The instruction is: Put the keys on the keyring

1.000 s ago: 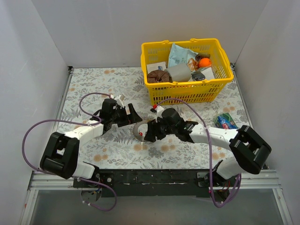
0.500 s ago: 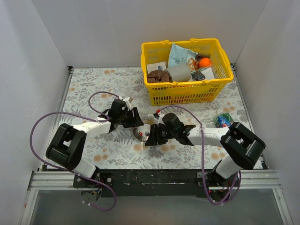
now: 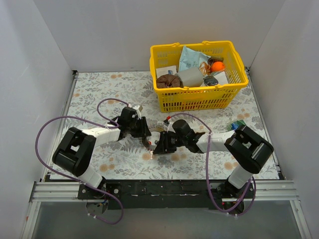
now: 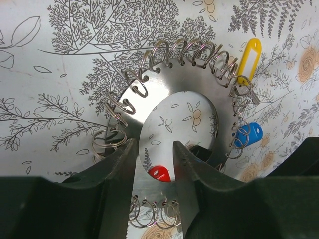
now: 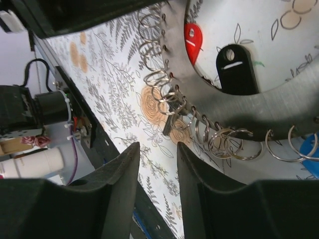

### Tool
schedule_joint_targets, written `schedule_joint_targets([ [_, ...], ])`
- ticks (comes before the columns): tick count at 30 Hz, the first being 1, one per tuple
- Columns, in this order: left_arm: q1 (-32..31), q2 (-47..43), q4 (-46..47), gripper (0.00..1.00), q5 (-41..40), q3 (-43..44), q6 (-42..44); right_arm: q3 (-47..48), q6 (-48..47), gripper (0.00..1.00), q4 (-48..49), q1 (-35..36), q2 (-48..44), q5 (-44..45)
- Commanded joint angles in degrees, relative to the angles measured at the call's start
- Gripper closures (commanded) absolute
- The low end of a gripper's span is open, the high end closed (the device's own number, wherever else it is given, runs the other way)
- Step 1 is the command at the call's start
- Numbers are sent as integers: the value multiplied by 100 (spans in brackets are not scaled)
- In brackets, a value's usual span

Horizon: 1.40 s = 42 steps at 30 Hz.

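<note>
The keyring is a wide, flat, shiny band lying on the floral cloth, with small wire rings strung round its rim. A yellow key and a blue key hang at its right edge. A red key lies in its open centre. My left gripper stands low over the near part of the band, its jaws narrow but apart, with the red key in the gap. My right gripper is open over bare cloth just short of the keyring. From there I see the red key and a black key head.
In the top view both grippers meet over the keyring at mid-table. A yellow basket full of odds and ends stands behind them. A small blue-green packet lies by the right arm.
Both grippers have come down lower at the keyring. Both pairs of jaws have narrowed. The ring is now mostly hidden under them in the top view.
</note>
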Motion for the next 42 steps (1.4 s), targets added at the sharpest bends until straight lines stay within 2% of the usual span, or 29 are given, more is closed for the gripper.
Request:
schedule_joint_targets([
  [1,-48,-15,-254,67,-193,-12,126,-163,320,57,760,-69,128,-250],
  [12,-101,-200,-316,71,-228,-214,-6,-216,540,62,744,-157,286,-189],
  [22,-268,-270,-316,73,-254,-267,-111,-234,602,68,525,-315,251,268],
  [34,-409,-332,-360,75,-263,-311,-182,-489,918,69,1148,-456,356,22],
  [37,-444,-323,-369,76,-281,-285,-173,-506,962,74,1140,-465,409,48],
  [42,-462,-323,-378,76,-307,-294,-199,-524,936,90,1070,-508,435,74],
])
